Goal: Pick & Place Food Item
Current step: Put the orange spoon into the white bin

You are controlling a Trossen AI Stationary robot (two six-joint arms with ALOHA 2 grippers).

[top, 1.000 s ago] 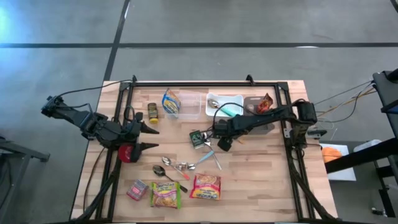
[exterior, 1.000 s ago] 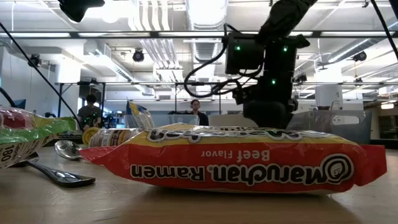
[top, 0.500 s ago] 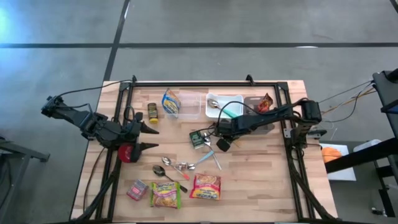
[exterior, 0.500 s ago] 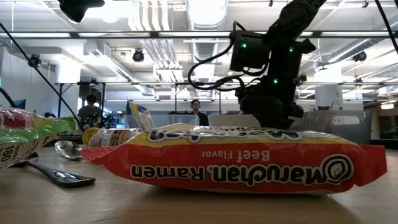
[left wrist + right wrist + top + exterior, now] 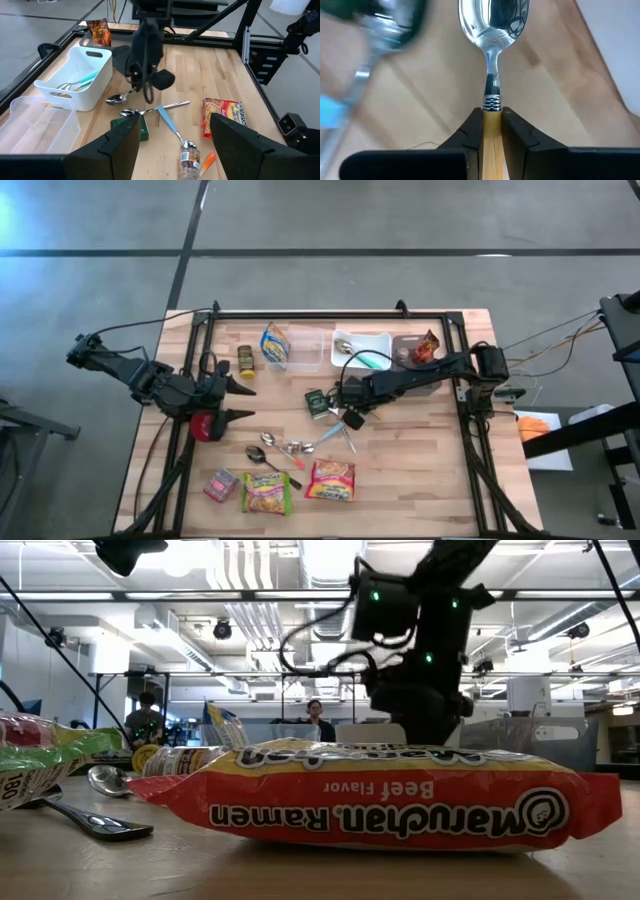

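Observation:
My right gripper (image 5: 141, 86) stands at the table's middle, just near of the white basket (image 5: 362, 350), shut on a spoon (image 5: 492, 30) with a metal bowl and a pale wooden handle. My left gripper (image 5: 244, 396) waits open at the left side, touching nothing. Food items lie about: two ramen packs (image 5: 330, 478) (image 5: 265, 492) and a pink packet (image 5: 220, 483) near the front edge, a green packet (image 5: 318, 402) beside the right gripper, a spice jar (image 5: 245, 360) and a blue-yellow bag (image 5: 274, 345) at the back. In the low view a ramen pack (image 5: 380, 795) hides the fingertips. My right gripper pinches the spoon's wooden handle (image 5: 492, 125) between its two fingers, just behind the metal collar where the stem begins. The fingers come steeply from above. The spoon's bowl (image 5: 114, 99) sticks out beyond the fingers, low by the basket's corner; whether it touches the table I cannot tell.
Loose spoons (image 5: 262, 450) (image 5: 295, 447) and a blue-handled one (image 5: 338, 430) lie between the gripper and the ramen packs. A clear tub (image 5: 305, 350), the white basket with cutlery and a dark bin (image 5: 412, 352) with a red packet line the back. A black frame (image 5: 330, 313) rims the table.
My right gripper has shifted a little toward the table's left edge, closer to the green packet, after closing on the spoon about half a second ago. The left arm has kept still.

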